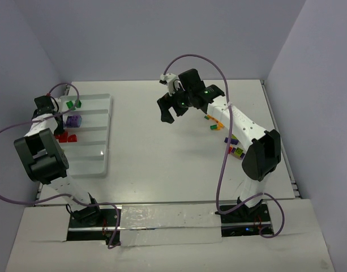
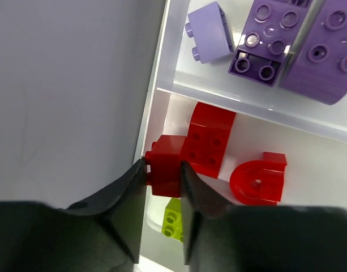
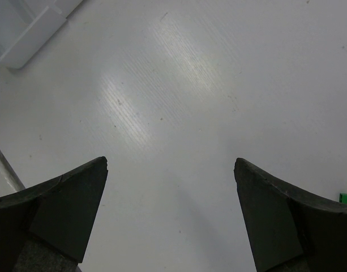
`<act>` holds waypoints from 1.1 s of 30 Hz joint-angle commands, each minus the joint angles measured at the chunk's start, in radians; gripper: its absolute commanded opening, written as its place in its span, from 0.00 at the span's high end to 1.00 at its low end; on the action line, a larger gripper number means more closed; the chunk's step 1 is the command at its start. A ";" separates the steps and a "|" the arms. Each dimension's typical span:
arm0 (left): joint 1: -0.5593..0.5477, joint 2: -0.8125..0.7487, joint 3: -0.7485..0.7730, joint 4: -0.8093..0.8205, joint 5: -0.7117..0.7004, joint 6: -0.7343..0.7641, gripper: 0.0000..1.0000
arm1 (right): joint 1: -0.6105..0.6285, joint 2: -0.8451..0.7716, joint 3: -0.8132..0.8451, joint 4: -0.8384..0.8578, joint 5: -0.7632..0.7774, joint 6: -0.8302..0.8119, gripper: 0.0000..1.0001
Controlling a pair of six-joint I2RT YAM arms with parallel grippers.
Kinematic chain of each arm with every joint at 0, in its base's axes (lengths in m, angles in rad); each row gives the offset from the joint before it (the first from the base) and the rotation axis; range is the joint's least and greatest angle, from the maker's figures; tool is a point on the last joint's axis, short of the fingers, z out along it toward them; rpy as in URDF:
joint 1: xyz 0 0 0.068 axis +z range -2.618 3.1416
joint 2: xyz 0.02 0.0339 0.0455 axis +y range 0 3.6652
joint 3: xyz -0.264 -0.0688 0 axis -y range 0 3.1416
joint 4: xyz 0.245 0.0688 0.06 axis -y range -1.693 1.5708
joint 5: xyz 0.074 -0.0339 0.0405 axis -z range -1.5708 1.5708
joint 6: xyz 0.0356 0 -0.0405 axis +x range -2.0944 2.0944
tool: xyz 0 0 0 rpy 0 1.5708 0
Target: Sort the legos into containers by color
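The white tray (image 1: 99, 130) lies at the left, with dark green legos (image 1: 74, 104), purple ones (image 1: 75, 120) and red ones (image 1: 67, 137) in separate compartments. My left gripper (image 1: 59, 121) hangs over the tray's left end. In the left wrist view it (image 2: 163, 168) is shut on a small red lego (image 2: 165, 154) above the red compartment, beside a red block (image 2: 210, 139) and a red arch (image 2: 257, 181). A lime lego (image 2: 174, 218) lies below. My right gripper (image 1: 173, 110) stands open and empty over bare table (image 3: 173, 164).
Loose legos in mixed colours (image 1: 235, 148) lie along the right arm, with more (image 1: 214, 122) by its wrist. Purple bricks (image 2: 269, 39) fill the compartment past the ridge (image 2: 264, 113). The tray's corner (image 3: 26, 28) shows at the top left of the right wrist view.
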 commanded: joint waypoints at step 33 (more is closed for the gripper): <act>-0.605 -0.195 0.164 -0.107 0.387 -0.158 0.34 | -0.435 0.059 -0.017 -0.143 0.365 -0.066 0.09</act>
